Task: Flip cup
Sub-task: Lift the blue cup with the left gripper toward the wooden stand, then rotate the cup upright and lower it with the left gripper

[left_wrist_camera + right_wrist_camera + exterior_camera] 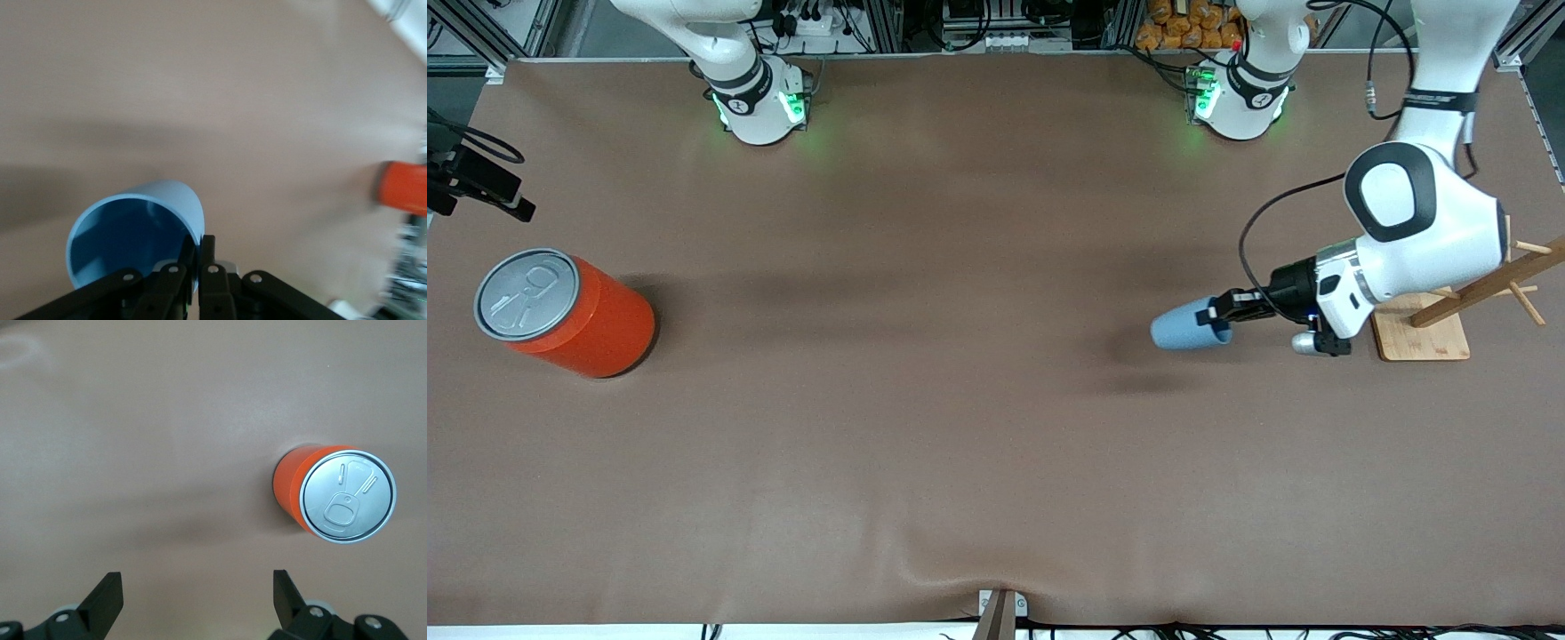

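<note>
Cup (1187,327) on its side, right of centre.
My left gripper (1221,310) jaws pinch its rim; right gripper (197,600) jaws apart above the can (569,313).

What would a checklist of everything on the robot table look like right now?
Surface: brown table cover, wrinkled at the camera edge.
Job's things: light-blue cup on its side, in the air over the table.
Clutter: orange can standing at the right arm's end; wooden rack at the left arm's end.
Grippers: left gripper shut on the cup's rim; right gripper open above the can, waiting.
Cables: black cable looping on the left arm.
Surroundings: metal frame by the bases.
</note>
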`<state>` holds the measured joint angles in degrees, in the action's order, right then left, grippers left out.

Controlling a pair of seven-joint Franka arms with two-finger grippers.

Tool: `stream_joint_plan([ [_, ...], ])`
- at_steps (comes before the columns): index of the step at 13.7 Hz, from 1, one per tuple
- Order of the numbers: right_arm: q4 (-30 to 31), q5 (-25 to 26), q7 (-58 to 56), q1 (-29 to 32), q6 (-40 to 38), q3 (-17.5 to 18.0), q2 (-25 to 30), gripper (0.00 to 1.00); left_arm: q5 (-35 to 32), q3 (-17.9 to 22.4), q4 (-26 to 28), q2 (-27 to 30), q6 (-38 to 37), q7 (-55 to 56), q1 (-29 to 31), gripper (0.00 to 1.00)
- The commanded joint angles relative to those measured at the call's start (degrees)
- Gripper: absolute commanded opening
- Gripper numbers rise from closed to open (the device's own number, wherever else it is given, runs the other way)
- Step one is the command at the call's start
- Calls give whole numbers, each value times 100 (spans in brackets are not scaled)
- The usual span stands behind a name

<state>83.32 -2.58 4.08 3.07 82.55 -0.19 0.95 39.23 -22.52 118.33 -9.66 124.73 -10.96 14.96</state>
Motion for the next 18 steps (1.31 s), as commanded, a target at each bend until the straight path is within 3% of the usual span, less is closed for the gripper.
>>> stream_joint_plan([
  [1, 88, 38, -74, -17, -20, -33, 89, 100, -1369, -33, -353, -71, -210, 488, 103, 0],
  [5, 88, 30, -56, -17, -55, -33, 89, 100, -3199, -15, -627, -343, -686, 735, 235, 0],
  [10, 88, 21, -56, -8, -64, -42, 89, 100, -4175, -6, -723, -607, -686, 1383, 183, 0],
  [18, 88, -23, -56, 1, -55, -42, 89, 100, -4398, -24, -741, -906, -564, 2036, 42, 0],
])
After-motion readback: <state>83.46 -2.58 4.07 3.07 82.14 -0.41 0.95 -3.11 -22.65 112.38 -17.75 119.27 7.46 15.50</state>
